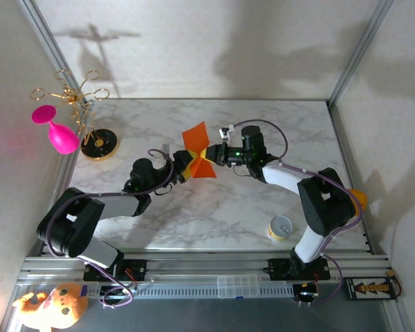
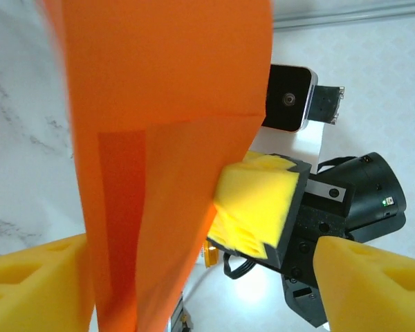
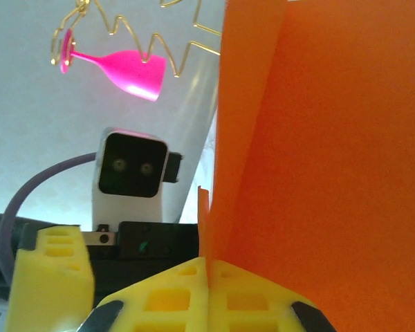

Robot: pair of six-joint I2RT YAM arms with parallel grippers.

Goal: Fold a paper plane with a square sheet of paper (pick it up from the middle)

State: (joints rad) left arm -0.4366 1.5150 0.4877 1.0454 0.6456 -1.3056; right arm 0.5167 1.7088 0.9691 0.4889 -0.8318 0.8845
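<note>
The orange square sheet of paper (image 1: 196, 146), folded with overlapping layers, is held up off the marble table between both grippers. My right gripper (image 1: 210, 156) is shut on its middle; in the right wrist view the yellow pads (image 3: 166, 297) meet on the sheet (image 3: 318, 173). My left gripper (image 1: 185, 169) is open. In the left wrist view the sheet (image 2: 159, 124) hangs between its spread fingers (image 2: 373, 283), next to the left one, with the right gripper's pad (image 2: 259, 204) pressed on the sheet behind. The paper plane is out of view.
A pink goblet (image 1: 55, 131) hangs from a gold wire rack (image 1: 97, 142) at the back left. A small yellow can (image 1: 281, 228) stands at the front right, and an orange-yellow cup (image 1: 358, 198) sits by the right wall. A plush toy (image 1: 52, 308) lies below the table's front rail.
</note>
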